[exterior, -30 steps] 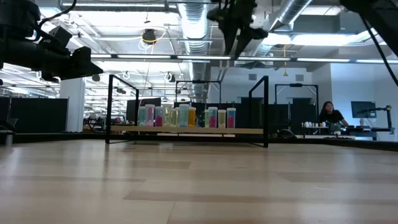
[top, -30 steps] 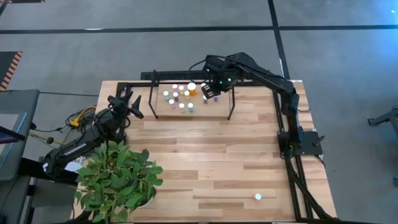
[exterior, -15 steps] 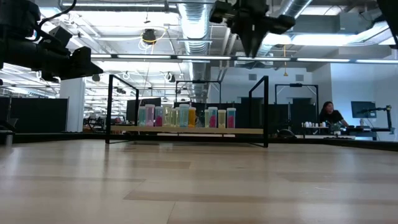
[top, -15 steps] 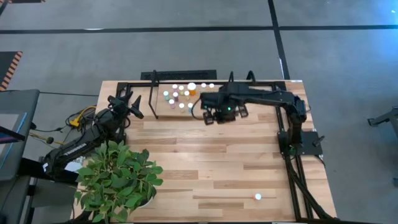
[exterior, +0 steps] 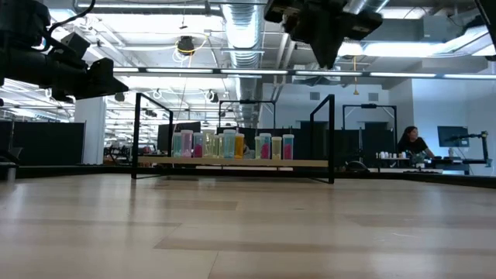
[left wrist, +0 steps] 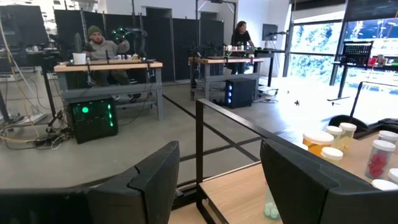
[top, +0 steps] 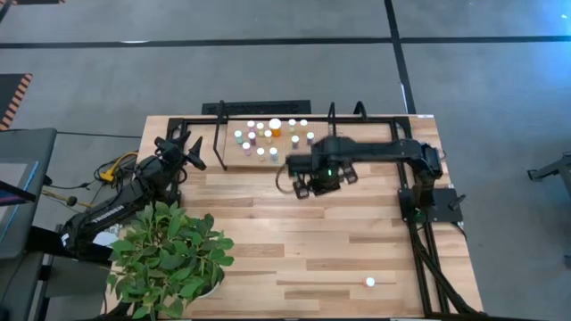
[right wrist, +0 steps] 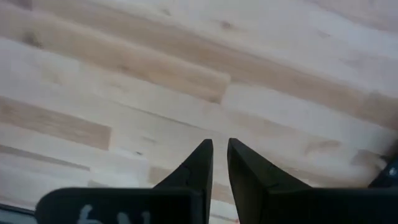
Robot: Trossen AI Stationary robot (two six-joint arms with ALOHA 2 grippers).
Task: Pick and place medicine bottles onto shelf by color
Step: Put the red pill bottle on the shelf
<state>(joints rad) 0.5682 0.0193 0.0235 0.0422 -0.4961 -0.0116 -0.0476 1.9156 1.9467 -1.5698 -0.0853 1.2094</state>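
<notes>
- Right gripper had its jaws clenched with nothing between them; fingertips nearly touching, pointed down at bare wood.
- In the high view the right gripper hung above the tabletop just in front of the shelf, clear of it.
- In the low view the right gripper sat high above the shelf, near the right end loop.
- Left gripper had jaws part-open, holding nothing; gap between its fingers showed the table corner and black frame bar.
- Left gripper waited at the table's left edge, beside the shelf's left end, apart from it.
- Medicine bottles stood clustered on the shelf board, pale caps up; larger orange one near the back.
- In the low view the medicine bottles stood upright in a row on the board: pink, teal, yellowish, orange.
- Left wrist view caught a few bottles, orange and pink among them.
- One small pale-capped object lay alone near the front right of the tabletop, well apart from the shelf; cannot tell colour.
- Potted plant at front left corner.
- People at desks in the room behind.
</notes>
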